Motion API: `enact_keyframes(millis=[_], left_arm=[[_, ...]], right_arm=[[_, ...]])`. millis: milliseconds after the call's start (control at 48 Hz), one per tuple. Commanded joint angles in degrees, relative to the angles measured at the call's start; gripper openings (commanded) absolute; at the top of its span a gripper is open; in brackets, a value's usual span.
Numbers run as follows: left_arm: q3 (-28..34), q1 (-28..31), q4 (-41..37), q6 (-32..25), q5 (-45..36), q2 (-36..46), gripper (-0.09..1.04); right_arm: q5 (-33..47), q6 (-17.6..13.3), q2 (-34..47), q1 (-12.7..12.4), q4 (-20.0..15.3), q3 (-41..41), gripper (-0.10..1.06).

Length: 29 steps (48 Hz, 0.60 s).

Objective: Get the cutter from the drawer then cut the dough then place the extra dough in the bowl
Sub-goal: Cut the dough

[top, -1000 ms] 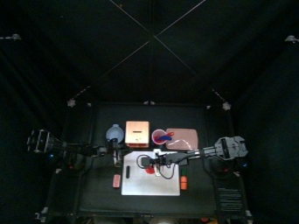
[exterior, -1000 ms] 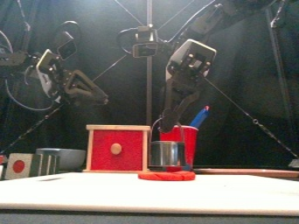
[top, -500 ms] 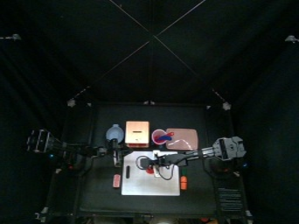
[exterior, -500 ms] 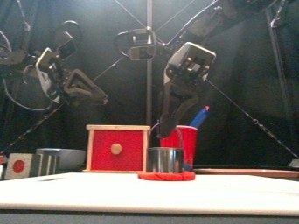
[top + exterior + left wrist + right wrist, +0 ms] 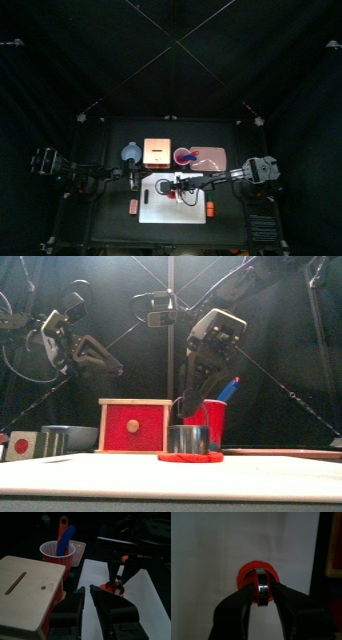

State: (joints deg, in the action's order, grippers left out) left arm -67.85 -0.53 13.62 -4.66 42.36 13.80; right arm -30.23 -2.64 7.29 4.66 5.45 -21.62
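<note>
A round metal cutter [image 5: 190, 438] stands on the red dough [image 5: 190, 457], on the white cutting board [image 5: 185, 208]. In the right wrist view the cutter [image 5: 261, 587] sits in the middle of the dough [image 5: 246, 571]. My right gripper [image 5: 262, 590] is open, with one jaw on each side of the cutter's top. It hangs just above the cutter [image 5: 171, 185] in the top view. My left gripper [image 5: 87, 589] is open and holds nothing. It hovers at the board's left edge [image 5: 134, 178], beside the wooden box [image 5: 27, 587].
The wooden box with its red drawer front [image 5: 135, 426] stands behind the board. The blue-grey bowl [image 5: 70, 437] is to its left. A red cup [image 5: 210, 418] with a blue knife [image 5: 227, 389] stands beside the pink tray [image 5: 214, 156] at the back right.
The right gripper's jaws have parted around the cutter, which stays standing on the dough. The left arm has hardly moved.
</note>
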Motion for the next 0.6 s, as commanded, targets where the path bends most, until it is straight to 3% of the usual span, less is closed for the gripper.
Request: enact_keyframes(millis=[21,208,417,542,604], left_arm=[[2.29,-1.67,1.67,-0.88,2.81,-2.11,0.62],[5.8,-6.77,6.06,-1.41,7.38,-8.7,0.65],[10.99,-12.48,7.21,-4.39,13.01,-16.61,0.77],[14.77,-14.85,8.0,-6.77,14.94,-21.45,0.87],[16.52,-15.29,9.23,-7.38,15.03,-23.91,0.89]], right_arm=[[2.99,-0.09,-5.36,0.09,-0.44,-1.14,0.84],[13.62,0.18,-10.72,0.53,0.62,-7.73,0.84],[44.03,1.23,-17.14,-0.62,3.6,-24.87,0.84],[63.28,0.53,-17.14,-2.64,6.24,-33.57,0.84],[68.99,0.44,-16.0,-3.16,6.86,-35.86,0.84]])
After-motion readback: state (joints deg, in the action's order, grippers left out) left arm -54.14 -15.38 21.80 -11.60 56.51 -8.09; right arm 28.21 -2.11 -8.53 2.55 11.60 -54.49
